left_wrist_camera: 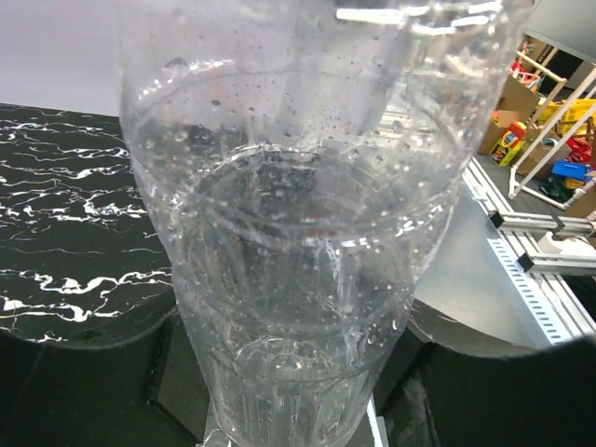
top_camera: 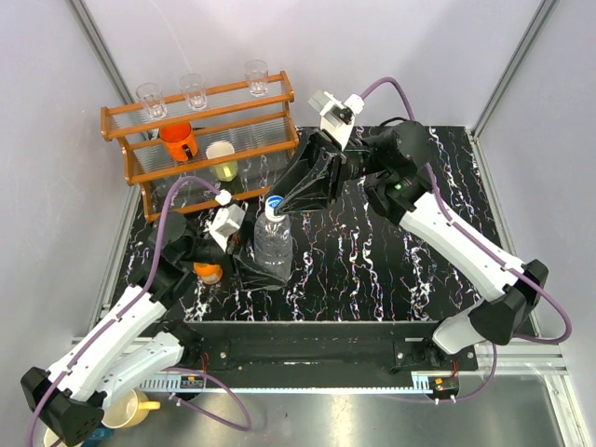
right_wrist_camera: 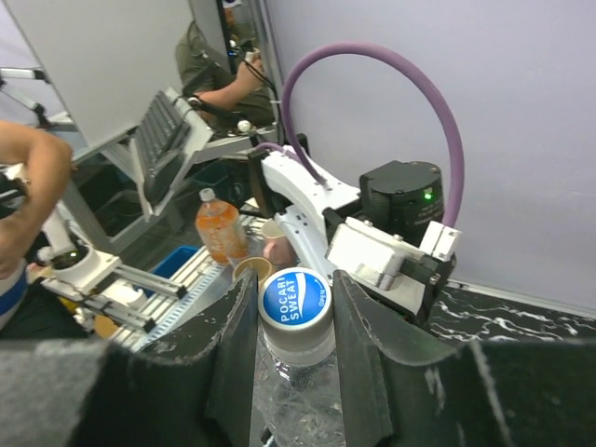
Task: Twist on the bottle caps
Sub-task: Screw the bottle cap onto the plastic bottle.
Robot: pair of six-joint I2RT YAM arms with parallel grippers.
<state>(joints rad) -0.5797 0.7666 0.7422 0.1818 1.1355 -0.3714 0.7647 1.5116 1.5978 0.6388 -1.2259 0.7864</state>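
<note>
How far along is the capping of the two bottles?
Looks done: the orange bottle seems capped already. In hand: the left gripper holds the clear bottle while the right gripper flanks its blue cap, which sits on the neck. Left: twisting that cap tight; how far it is threaded cannot be seen.

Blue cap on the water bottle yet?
Yes, the cap sits atop the bottle neck, flanked by the right gripper.
</note>
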